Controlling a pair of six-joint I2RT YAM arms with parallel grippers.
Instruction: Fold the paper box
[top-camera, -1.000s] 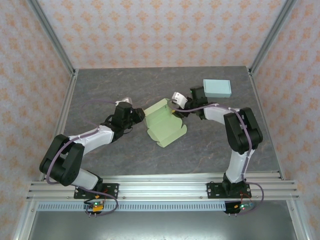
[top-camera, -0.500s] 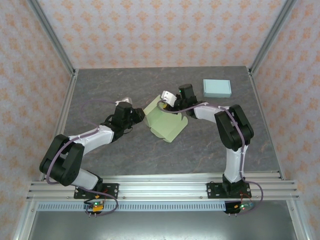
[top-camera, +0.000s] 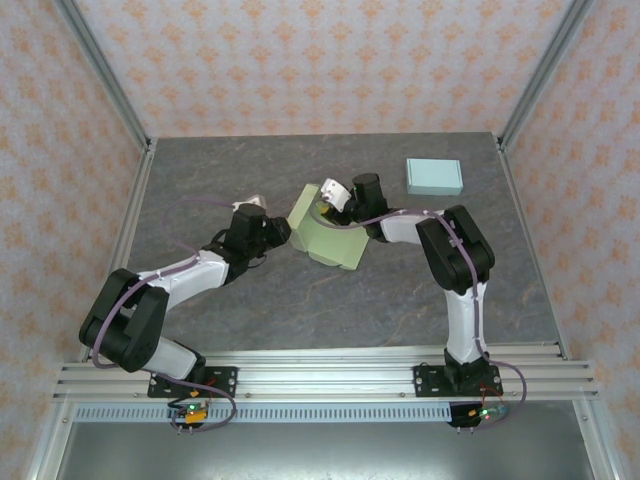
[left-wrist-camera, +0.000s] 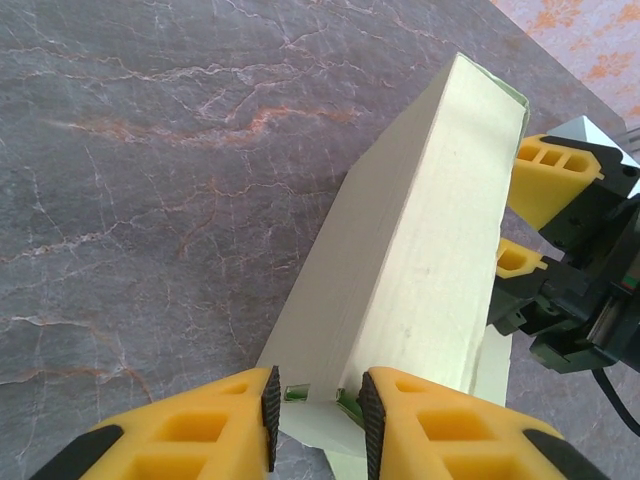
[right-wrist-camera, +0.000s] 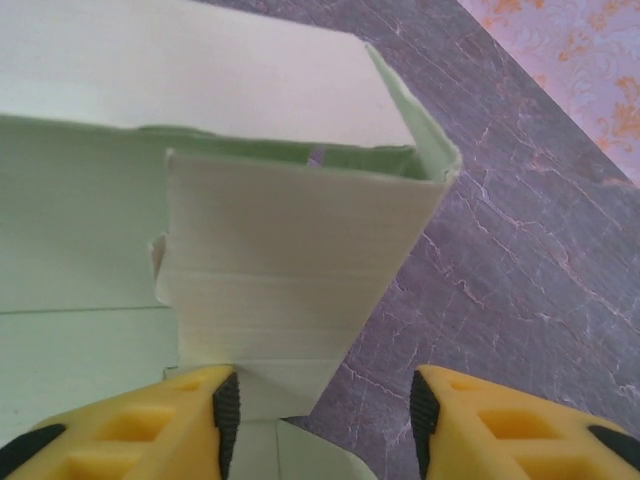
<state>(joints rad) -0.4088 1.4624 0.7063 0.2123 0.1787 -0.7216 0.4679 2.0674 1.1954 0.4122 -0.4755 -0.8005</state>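
Swung leftward since earlier, right gripper (right-wrist-camera: 325, 400), jaws apart, straddles one end flap of the pale green paper box (top-camera: 335, 245); left gripper (left-wrist-camera: 315, 405) pinches the opposite end's tab.

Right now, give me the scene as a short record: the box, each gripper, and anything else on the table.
paper box: pale green, partly folded, mid-table between the two arms
left gripper: closed on an edge flap of the paper box
right gripper: open, a box flap against one finger, a gap on the other side
other item: light blue box, toward the far right corner, apart from both arms
table: dark grey, marbled
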